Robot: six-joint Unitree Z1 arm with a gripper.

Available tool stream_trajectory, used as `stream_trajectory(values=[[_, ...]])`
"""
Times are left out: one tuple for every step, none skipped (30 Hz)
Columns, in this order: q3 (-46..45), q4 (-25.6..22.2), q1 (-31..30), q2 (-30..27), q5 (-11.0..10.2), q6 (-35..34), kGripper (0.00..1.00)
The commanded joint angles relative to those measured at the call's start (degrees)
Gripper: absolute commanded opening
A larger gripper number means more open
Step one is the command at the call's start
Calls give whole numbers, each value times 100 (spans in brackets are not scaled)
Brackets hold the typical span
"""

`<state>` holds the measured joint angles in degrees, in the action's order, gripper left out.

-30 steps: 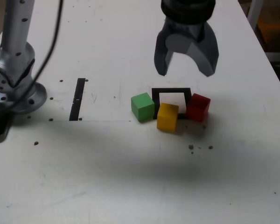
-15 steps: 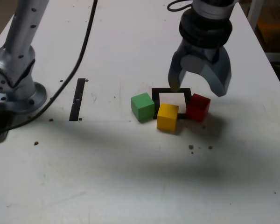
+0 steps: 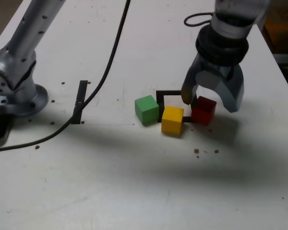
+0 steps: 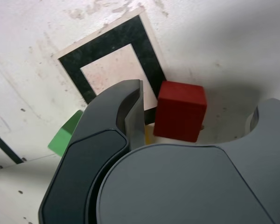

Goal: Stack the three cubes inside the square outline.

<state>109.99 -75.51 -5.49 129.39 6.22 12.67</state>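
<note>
Arm and gripper above a table, the square outline (image 3: 170,93) serving as landmark. The square outline is a black tape frame with a pale centre, lying flat on the white table (image 3: 110,191). The gripper (image 3: 211,98) hangs over its right-hand side in the exterior view, pointing down, its jaws wide apart and clamped on nothing; in the wrist view the red cube (image 4: 179,112) shows in the gap between them. That red cube sits at the outline's right edge, as the exterior view shows it, covering part of the tape. The yellow cube (image 3: 172,120) rests at the outline's near edge — partly over the tape and the pale centre as seen from here. The green cube (image 3: 147,109) stands just beside the outline's left edge. All three cubes are apart from one another, none stacked. Farther left of the outline lies a straight strip of black tape (image 3: 80,102), with a dark cable (image 3: 116,45) passing across it in the exterior view.
</note>
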Motion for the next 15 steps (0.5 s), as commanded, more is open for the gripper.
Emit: stream_trajectory(values=[[13, 7, 13, 77, -19, 4, 84], [14, 13, 21, 102, -28, 5, 84], [13, 19, 29, 122, -37, 7, 84], [8, 25, 41, 143, -48, 7, 84], [6, 29, 49, 157, -54, 7, 84], [3, 31, 54, 167, -58, 8, 84], [1, 34, 59, 179, -59, 8, 84], [0, 38, 63, 190, -60, 9, 84], [-2, 43, 66, 201, -60, 11, 83], [-3, 48, 67, 212, -60, 12, 83], [-4, 54, 68, 223, -60, 12, 82], [-4, 62, 69, 237, -60, 13, 81], [-5, 71, 70, 247, -61, 13, 79], [-8, 83, 71, 255, -64, 13, 77], [-12, 105, 71, 264, -72, 12, 73]])
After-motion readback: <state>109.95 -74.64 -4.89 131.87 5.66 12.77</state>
